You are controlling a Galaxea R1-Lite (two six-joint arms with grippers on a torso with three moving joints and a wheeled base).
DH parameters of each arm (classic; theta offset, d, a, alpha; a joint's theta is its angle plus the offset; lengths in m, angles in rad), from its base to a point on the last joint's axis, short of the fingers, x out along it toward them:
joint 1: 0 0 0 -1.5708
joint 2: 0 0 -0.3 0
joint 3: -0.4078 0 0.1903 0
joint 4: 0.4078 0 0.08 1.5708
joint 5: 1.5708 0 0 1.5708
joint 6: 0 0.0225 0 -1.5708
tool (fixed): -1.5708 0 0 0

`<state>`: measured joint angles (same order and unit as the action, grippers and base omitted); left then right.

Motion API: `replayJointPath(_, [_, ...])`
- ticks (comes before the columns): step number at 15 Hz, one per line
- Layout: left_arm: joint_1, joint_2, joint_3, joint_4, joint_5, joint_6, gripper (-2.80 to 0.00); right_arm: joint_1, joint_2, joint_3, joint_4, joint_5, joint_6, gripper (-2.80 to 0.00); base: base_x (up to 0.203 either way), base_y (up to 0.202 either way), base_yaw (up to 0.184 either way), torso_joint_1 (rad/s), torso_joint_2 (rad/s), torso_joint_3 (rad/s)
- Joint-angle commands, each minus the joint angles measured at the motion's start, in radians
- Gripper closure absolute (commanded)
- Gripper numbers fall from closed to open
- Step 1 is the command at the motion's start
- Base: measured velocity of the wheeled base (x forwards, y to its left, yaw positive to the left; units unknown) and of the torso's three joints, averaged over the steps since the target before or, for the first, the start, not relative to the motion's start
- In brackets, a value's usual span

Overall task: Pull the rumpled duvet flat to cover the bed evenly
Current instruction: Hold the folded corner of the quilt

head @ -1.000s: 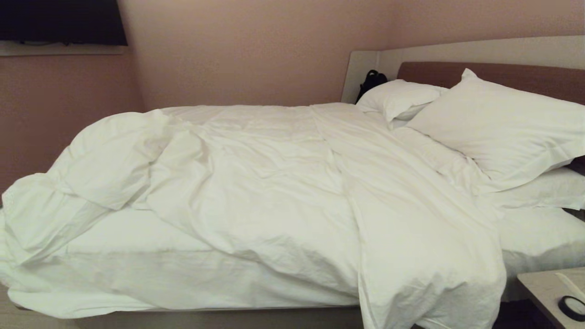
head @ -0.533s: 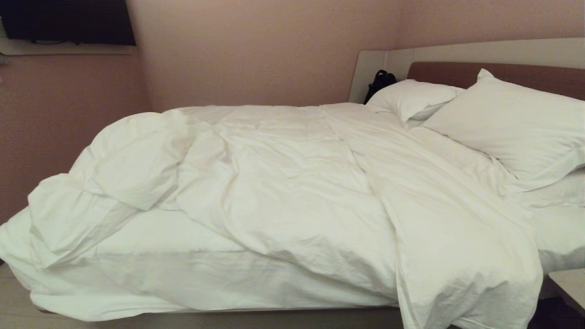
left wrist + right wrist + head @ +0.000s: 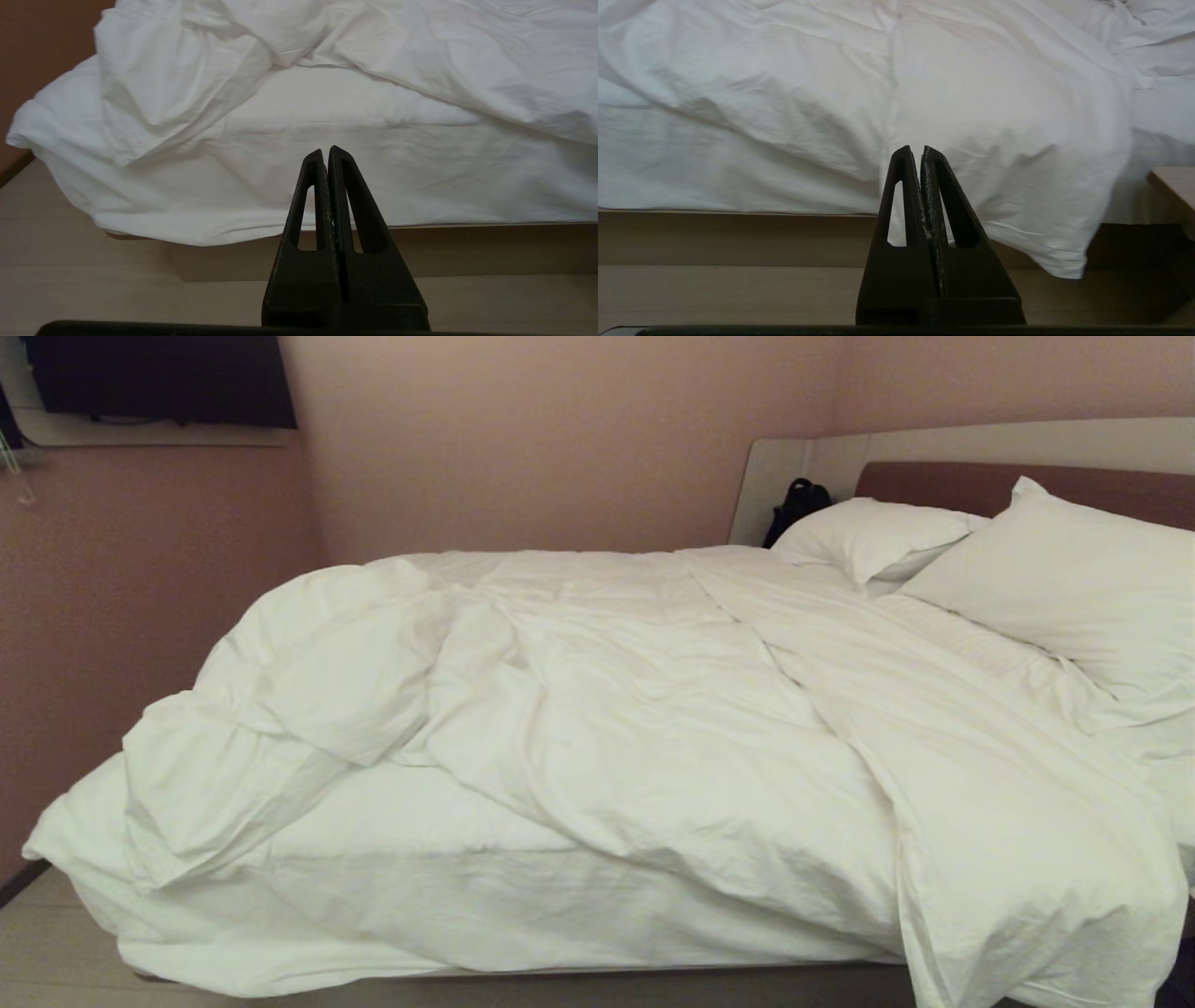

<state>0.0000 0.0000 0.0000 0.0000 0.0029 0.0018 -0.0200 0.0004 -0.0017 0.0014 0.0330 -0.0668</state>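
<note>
With both the left tool [image 3: 325,150] and right tool [image 3: 916,150] closed and empty, the duvet [image 3: 653,709] (bunched at the foot, hanging off the near side) could be dragged further off the bed [image 3: 523,985] if only its overhanging corner is pulled.

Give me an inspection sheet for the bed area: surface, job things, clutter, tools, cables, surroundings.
Surface: bed with bare sheet showing along the near side toward the foot.
Job things: duvet rumpled, bunched at the foot end, one corner hanging over the near edge toward the head end.
Clutter: dark bag-like thing by the headboard; two pillows at the head.
Tools: left tool shut, empty, short of the bed; right tool shut, empty, facing the hanging duvet corner.
Cables: thin dark cable under the wall screen, cord hanging at the far left.
Surroundings: pink walls, dark screen on the wall, pale floor, table corner to the right.
</note>
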Motion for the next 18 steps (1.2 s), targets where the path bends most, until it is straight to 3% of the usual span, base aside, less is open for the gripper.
replayJointPath(1, [0.0, 0.0, 0.0, 0.0, 0.0, 0.0, 0.0, 0.0, 0.0, 0.0, 0.0, 0.001, -0.001, 0.0, 0.0, 0.198, -0.004, 0.003, 0.0, 0.002])
replayJointPath(18, [0.0, 0.0, 0.0, 0.0, 0.0, 0.0, 0.0, 0.0, 0.0, 0.0, 0.0, 0.001, -0.001, 0.0, 0.0, 0.195, 0.0, 0.001, 0.0, 0.001])
